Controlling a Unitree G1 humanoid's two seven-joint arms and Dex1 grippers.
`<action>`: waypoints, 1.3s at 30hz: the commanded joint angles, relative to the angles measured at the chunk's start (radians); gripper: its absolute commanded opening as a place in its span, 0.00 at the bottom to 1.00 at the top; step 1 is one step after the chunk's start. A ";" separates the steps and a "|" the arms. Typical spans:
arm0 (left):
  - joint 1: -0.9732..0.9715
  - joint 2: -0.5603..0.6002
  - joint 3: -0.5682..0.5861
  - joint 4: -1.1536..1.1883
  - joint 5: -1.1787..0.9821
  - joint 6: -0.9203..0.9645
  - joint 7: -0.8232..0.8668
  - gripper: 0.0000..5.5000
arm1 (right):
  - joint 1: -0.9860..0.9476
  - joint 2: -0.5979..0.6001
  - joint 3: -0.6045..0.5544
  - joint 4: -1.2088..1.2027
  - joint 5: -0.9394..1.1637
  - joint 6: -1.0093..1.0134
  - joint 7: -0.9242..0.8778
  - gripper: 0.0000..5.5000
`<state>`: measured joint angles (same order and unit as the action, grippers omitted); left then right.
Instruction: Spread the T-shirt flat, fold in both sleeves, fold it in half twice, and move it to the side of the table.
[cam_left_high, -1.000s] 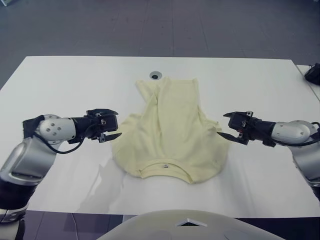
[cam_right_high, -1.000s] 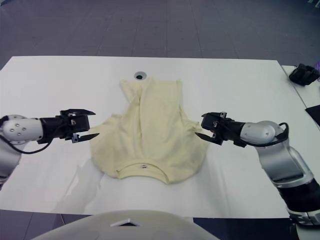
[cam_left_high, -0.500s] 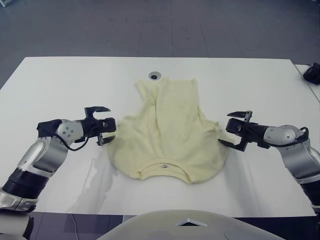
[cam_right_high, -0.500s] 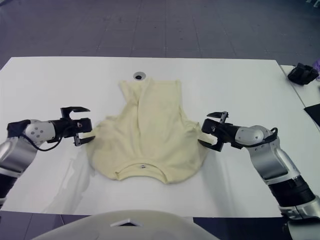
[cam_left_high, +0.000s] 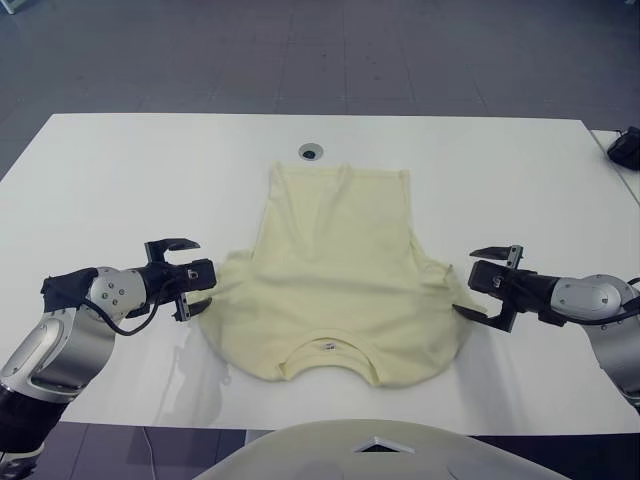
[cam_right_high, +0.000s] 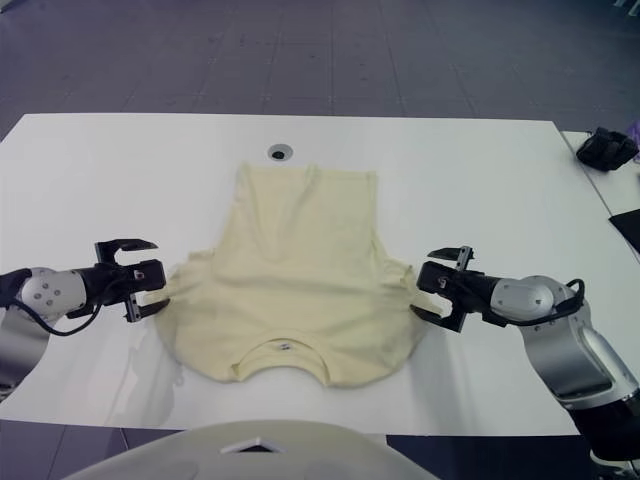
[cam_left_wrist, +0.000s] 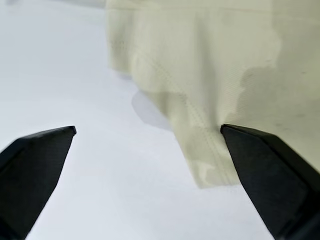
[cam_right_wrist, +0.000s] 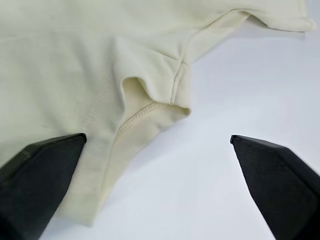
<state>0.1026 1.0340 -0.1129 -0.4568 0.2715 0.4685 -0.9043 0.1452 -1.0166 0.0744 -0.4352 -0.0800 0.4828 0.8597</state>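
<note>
A pale yellow T-shirt (cam_left_high: 335, 270) lies on the white table (cam_left_high: 130, 170), collar toward me and hem at the far end. Its sleeves are bunched at the two sides. My left gripper (cam_left_high: 192, 280) is open at the shirt's left sleeve edge (cam_left_wrist: 200, 150), which lies between its fingertips. My right gripper (cam_left_high: 468, 282) is open at the right sleeve (cam_right_wrist: 155, 105), whose folded edge also lies between its fingers. Neither gripper is shut on the cloth.
A round cable hole (cam_left_high: 311, 151) sits in the table just beyond the hem. A dark object (cam_left_high: 626, 147) rests on a neighbouring surface at the far right. Bare table stretches to the left and right of the shirt.
The shirt's body has flattened and widened, and its hem now lies straight. Both grippers have moved outward and nearer to me, staying open.
</note>
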 joint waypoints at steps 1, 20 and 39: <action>0.051 0.027 0.004 -0.007 -0.008 0.023 -0.034 0.98 | 0.058 -0.027 -0.002 -0.003 0.002 0.039 0.028 0.98; -0.313 -0.114 -0.117 0.170 -0.057 -0.045 -0.040 0.98 | -0.910 0.442 0.194 0.916 -0.065 -0.200 -0.138 0.98; -0.291 -0.128 -0.233 0.155 0.008 -0.057 -0.053 0.98 | -1.171 0.586 0.197 1.749 -0.222 -0.501 -0.436 0.98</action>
<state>-0.1933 0.9118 -0.3252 -0.3205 0.2651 0.4091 -0.9470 -1.0167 -0.4268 0.2837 1.2922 -0.2910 -0.0106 0.4495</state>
